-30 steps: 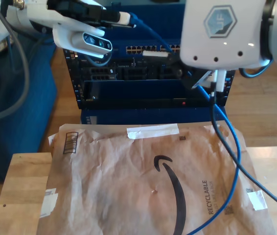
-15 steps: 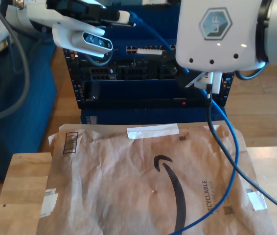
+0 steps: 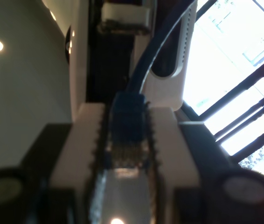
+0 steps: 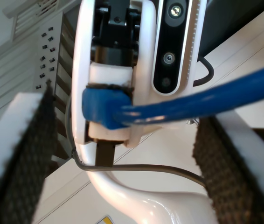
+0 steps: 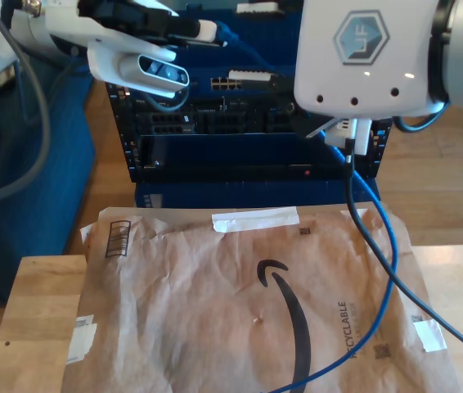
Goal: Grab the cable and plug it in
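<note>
Btwn 1st-gripper fingers [image 3: 167,140]: cable [image 3: 127,126] plug.

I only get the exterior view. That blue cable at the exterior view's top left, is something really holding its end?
Observer: Yes. The first wrist view shows my first gripper shut on the plug, squeezed between its white ridged pads.
Operator: And the big white arm in front, is it grabbing too?
Observer: No. The second wrist view shows my second gripper open, its dark pads wide apart with nothing pinched between them.
Operator: What is it looking at?
Observer: It faces my first gripper, with the cable running away from the held plug.
</note>
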Controlling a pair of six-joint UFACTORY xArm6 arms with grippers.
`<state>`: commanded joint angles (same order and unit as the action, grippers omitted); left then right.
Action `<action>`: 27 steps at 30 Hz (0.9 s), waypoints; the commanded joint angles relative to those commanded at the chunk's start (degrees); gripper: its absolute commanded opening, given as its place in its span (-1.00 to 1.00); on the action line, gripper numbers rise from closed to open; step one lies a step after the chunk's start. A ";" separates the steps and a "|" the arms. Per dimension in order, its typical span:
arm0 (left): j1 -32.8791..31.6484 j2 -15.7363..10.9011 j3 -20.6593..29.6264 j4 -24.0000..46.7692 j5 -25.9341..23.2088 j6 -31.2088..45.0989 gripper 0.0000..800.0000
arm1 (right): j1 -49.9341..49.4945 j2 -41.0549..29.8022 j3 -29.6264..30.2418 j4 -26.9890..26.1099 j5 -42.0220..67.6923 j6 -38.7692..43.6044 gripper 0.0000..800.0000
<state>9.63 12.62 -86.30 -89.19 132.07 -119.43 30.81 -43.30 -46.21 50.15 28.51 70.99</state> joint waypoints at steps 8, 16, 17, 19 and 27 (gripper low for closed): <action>-0.18 -0.18 -0.09 0.09 0.44 0.53 -0.89 | -0.09 0.00 0.26 1.41 -1.67 -0.09 -0.21; -0.35 -0.18 -0.09 0.18 0.44 0.53 -0.89 | 0.97 -0.09 0.97 1.32 -3.08 0.00 -0.31; -0.35 -0.18 -0.09 0.18 0.44 0.53 -0.89 | 1.05 -0.09 0.97 1.32 -3.08 0.00 -0.31; -0.35 -0.18 -0.09 0.18 0.35 0.53 -0.89 | 1.05 -0.09 0.97 1.32 -3.08 0.00 -0.31; -0.35 -0.18 -0.18 0.18 0.35 0.53 -0.89 | 1.49 -0.09 0.97 1.41 -3.16 0.09 -0.45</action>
<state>9.27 12.44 -86.47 -89.01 132.42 -118.90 32.31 -43.38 -45.24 51.56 25.34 71.08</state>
